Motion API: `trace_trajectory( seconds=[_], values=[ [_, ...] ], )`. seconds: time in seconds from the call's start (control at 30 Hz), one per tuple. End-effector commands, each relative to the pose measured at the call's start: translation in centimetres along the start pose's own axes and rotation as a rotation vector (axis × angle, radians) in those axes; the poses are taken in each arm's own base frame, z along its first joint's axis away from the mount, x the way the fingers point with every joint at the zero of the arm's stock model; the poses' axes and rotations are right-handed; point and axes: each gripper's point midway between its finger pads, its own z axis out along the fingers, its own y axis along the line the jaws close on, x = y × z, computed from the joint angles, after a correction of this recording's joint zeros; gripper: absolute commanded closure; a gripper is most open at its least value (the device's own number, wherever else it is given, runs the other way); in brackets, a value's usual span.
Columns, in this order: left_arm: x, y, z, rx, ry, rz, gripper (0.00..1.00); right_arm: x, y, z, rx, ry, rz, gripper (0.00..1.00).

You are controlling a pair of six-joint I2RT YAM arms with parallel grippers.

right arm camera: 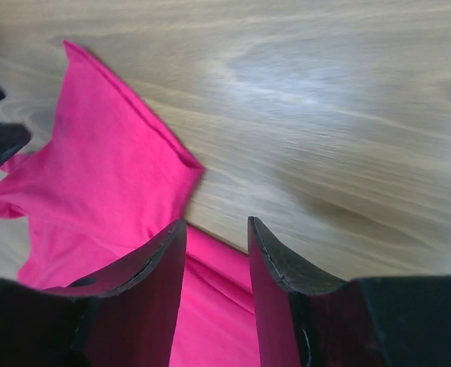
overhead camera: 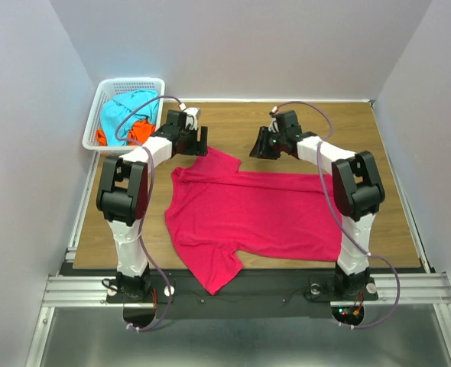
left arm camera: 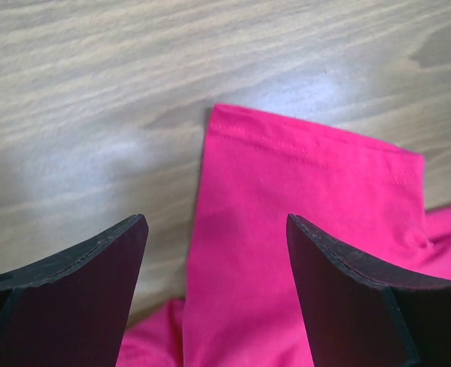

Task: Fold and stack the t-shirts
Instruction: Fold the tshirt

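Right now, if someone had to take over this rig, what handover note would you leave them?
Left gripper: open, empty, over the far sleeve of the crimson-pink t-shirt.
Right gripper: jaws apart but narrower, nothing held, at that shirt's far edge.
Pink shirt lies spread out, unfolded, on the wooden table.
Turquoise t-shirt and orange t-shirt sit bunched in the white lattice basket.
Done: no folds, no stack.
Left: fold all three shirts, then stack them.

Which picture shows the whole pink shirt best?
The top view: the pink shirt lies spread out on the table, both sleeves showing. The left wrist view shows only one sleeve end; the right wrist view, a sleeve and a little more cloth.
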Motion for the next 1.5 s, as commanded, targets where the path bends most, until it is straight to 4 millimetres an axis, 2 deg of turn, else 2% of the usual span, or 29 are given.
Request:
trace_trajectory(
  seconds=[0.0, 0.07, 0.13, 0.2, 0.33, 0.5, 0.53, 0.8, 0.9, 1.0, 1.03, 1.07, 1.1, 1.13, 1.17, 1.2, 1.23, 1.37, 1.47],
  values=[
    [-3.2, -0.5, 0.8, 0.021, -0.066, 0.046, 0.16, -1.6, 4.2, 1.8, -0.139, -0.013, 0.024, 0.56],
    [-3.1, -0.4, 1.7, 0.024, -0.054, 0.052, 0.17, -0.4, 4.7, 3.2, -0.151, 0.025, 0.043, 0.56],
    [-2.8, -0.5, 2.3, 0.033, -0.044, 0.050, 0.18, 0.2, 5.7, 3.9, -0.159, 0.038, 0.039, 0.56],
    [-2.7, -0.5, 2.7, 0.037, -0.037, 0.048, 0.19, 0.9, 5.8, 4.5, -0.151, 0.051, 0.054, 0.56],
    [-2.2, -0.5, 3.8, 0.042, -0.019, 0.044, 0.22, 2.4, 5.2, 6.2, -0.112, 0.074, 0.107, 0.56],
    [-1.5, -0.6, 4.4, 0.047, 0.000, 0.039, 0.30, 3.1, 4.4, 7.3, -0.079, 0.074, 0.132, 0.56],
    [-1.3, -0.6, 4.6, 0.049, 0.006, 0.037, 0.34, 3.2, 4.4, 7.4, -0.080, 0.077, 0.136, 0.55],
    [-0.1, -1.0, 5.5, 0.056, 0.036, 0.023, 0.44, 4.1, 3.9, 8.5, -0.069, 0.089, 0.144, 0.57],
    [0.6, -1.4, 5.8, 0.061, 0.052, 0.025, 0.52, 4.2, 3.8, 8.7, -0.067, 0.090, 0.143, 0.62],
    [1.2, -1.5, 6.1, 0.059, 0.066, 0.026, 0.65, 4.1, 4.1, 8.7, -0.075, 0.087, 0.132, 0.68],
    [1.5, -1.5, 6.2, 0.061, 0.072, 0.026, 0.66, 4.1, 4.1, 8.7, -0.075, 0.087, 0.129, 0.69],
    [1.7, -1.6, 6.3, 0.061, 0.076, 0.026, 0.74, 4.1, 4.2, 8.7, -0.077, 0.086, 0.125, 0.74],
    [1.7, -1.6, 6.3, 0.061, 0.077, 0.027, 0.74, 4.1, 4.2, 8.8, -0.079, 0.088, 0.123, 0.75],
    [2.0, -1.7, 6.4, 0.062, 0.082, 0.027, 0.81, 4.0, 4.3, 8.7, -0.082, 0.084, 0.120, 0.76],
    [2.2, -1.7, 6.4, 0.063, 0.087, 0.025, 0.83, 3.9, 4.3, 8.7, -0.083, 0.083, 0.120, 0.80],
    [2.2, -1.7, 6.4, 0.062, 0.087, 0.022, 0.94, 4.0, 4.5, 8.7, -0.087, 0.084, 0.117, 0.82],
    [2.2, -1.7, 6.3, 0.060, 0.087, 0.022, 1.00, 3.9, 4.7, 8.6, -0.089, 0.081, 0.110, 0.87],
    [1.3, -1.8, 5.5, 0.057, 0.065, 0.026, 1.00, 2.9, 5.4, 8.1, -0.106, 0.059, 0.085, 0.95],
    [-0.8, -2.1, 4.0, 0.052, 0.014, 0.039, 1.00, 1.6, 6.5, 7.1, -0.131, 0.029, 0.052, 0.98]
  ],
)
